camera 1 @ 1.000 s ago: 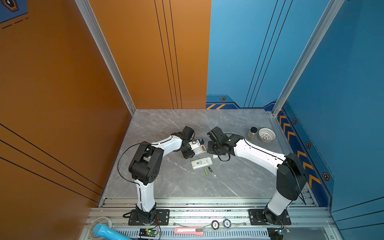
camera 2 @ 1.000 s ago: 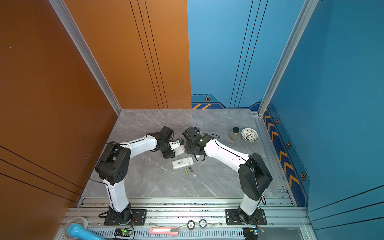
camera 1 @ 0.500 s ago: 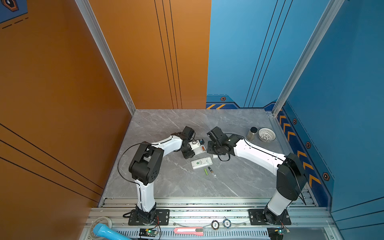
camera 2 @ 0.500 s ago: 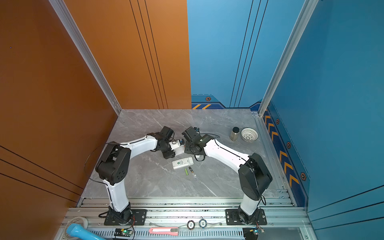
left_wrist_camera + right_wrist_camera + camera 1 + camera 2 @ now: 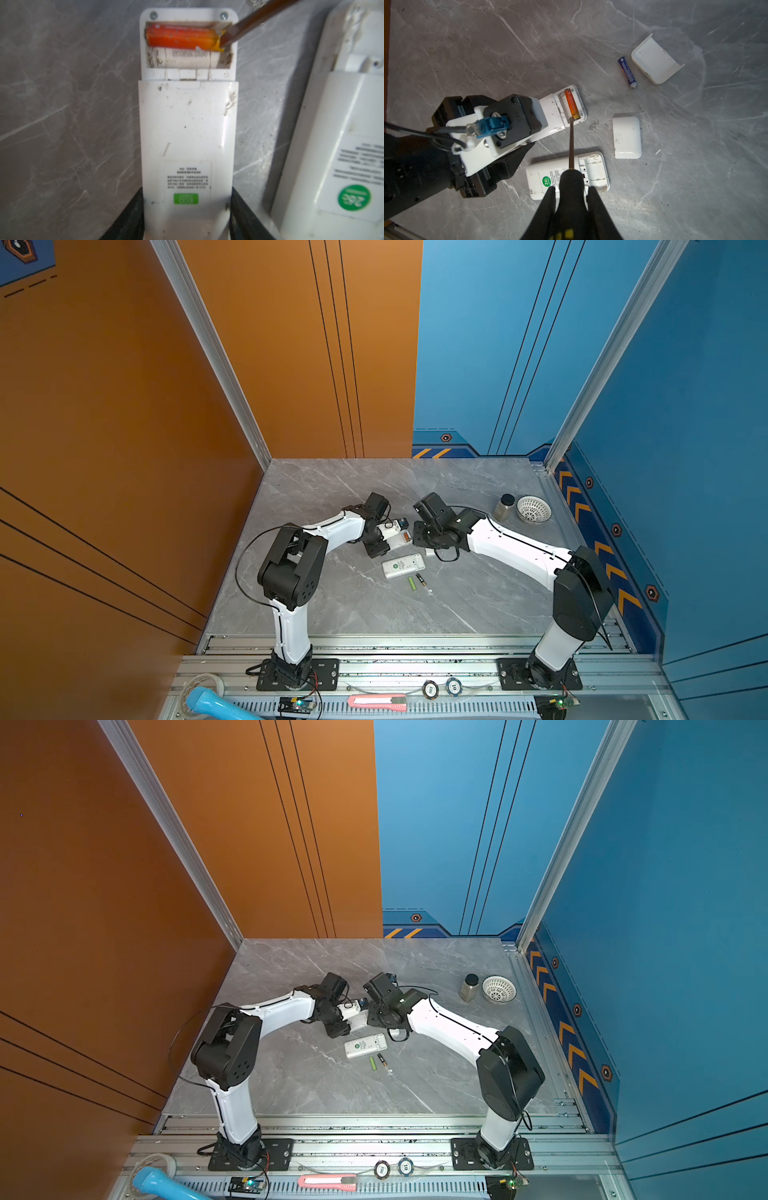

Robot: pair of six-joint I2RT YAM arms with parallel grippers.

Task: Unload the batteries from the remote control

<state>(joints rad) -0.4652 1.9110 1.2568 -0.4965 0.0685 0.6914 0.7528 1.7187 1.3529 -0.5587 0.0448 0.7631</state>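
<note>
My left gripper (image 5: 187,207) is shut on a white remote control (image 5: 187,124) lying back-up on the table, its battery bay uncovered. One red-orange battery (image 5: 180,37) lies in the bay; the slot beside it is empty. My right gripper (image 5: 571,190) is shut on a black-and-yellow screwdriver (image 5: 571,145), whose tip touches the end of that battery (image 5: 571,102). A dark blue battery (image 5: 627,71) lies loose farther off. In both top views a lime green battery (image 5: 411,583) and a black one with a gold end (image 5: 421,579) lie on the table.
A second white remote (image 5: 403,566) lies between the grippers and the loose batteries, its bay empty. Two white covers (image 5: 626,137) (image 5: 656,59) and a small spring (image 5: 593,124) lie nearby. A jar (image 5: 504,507) and white basket (image 5: 533,510) stand at the back right.
</note>
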